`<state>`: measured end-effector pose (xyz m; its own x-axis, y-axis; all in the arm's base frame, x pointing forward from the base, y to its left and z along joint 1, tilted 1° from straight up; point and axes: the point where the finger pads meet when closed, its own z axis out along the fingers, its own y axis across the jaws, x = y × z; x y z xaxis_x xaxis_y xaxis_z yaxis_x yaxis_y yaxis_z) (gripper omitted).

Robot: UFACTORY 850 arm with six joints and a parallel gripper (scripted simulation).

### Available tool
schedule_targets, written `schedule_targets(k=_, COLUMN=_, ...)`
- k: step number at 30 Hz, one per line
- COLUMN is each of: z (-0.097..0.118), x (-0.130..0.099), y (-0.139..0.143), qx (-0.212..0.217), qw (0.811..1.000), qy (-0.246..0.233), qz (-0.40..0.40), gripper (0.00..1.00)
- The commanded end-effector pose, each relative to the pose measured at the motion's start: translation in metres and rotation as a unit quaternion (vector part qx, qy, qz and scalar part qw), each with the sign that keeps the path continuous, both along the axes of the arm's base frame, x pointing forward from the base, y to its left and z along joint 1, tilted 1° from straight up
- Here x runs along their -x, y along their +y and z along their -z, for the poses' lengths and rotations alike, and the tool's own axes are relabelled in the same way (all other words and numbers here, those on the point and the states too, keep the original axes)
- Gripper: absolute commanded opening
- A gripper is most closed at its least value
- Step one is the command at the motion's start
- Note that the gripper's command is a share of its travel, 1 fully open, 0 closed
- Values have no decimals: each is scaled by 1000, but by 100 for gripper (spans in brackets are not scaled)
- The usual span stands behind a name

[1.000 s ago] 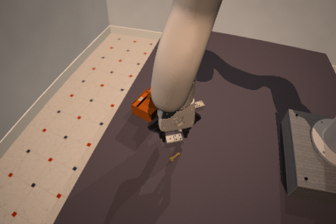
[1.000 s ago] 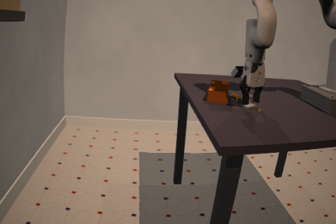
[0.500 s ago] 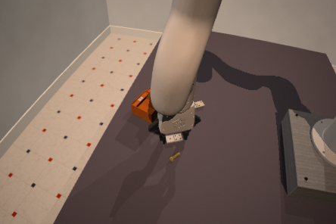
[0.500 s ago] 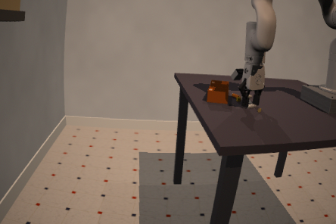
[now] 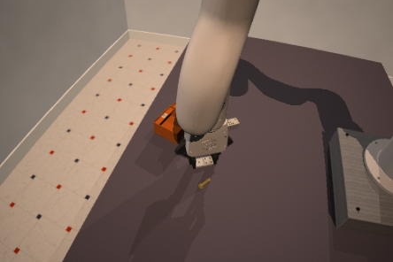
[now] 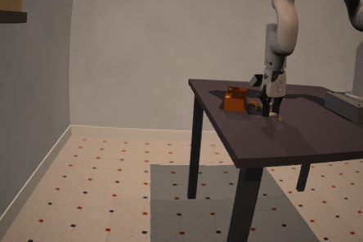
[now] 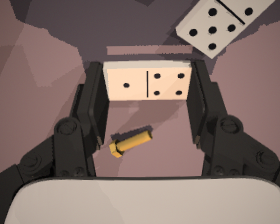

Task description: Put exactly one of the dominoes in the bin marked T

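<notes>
My gripper (image 7: 147, 79) (image 6: 271, 111) is down at the table top and shut on a white domino (image 7: 168, 85) (image 5: 204, 161), one finger on each short end. A second white domino (image 7: 225, 12) (image 5: 233, 122) lies flat just beyond it, apart from the fingers. The orange bin (image 5: 166, 124) (image 6: 235, 100) stands on the table just left of the gripper; I cannot read its mark. The arm hides part of the bin in the top view.
A small brass bolt (image 5: 204, 184) (image 7: 131, 141) (image 6: 280, 118) lies on the table just in front of the gripper. The arm's grey base block (image 5: 354, 177) (image 6: 343, 104) stands at the table's right. The table's left edge (image 5: 133, 155) runs close behind the bin.
</notes>
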<state>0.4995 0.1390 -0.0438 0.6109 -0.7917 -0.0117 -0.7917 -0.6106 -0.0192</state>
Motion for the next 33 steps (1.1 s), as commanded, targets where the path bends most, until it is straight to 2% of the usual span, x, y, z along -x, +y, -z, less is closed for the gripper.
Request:
schedule_targets(k=1, z=-1, x=-1, y=0, qx=0, qw=1000, qy=-1, qz=0, gripper=0)
schedule_targets(k=23, z=-1, x=-1, y=0, qx=0, qw=1000, qy=-1, qz=0, gripper=0)
schedule_targets(k=33, z=-34, x=-1, y=-1, qx=0, qw=1000, qy=-1, qz=0, gripper=0)
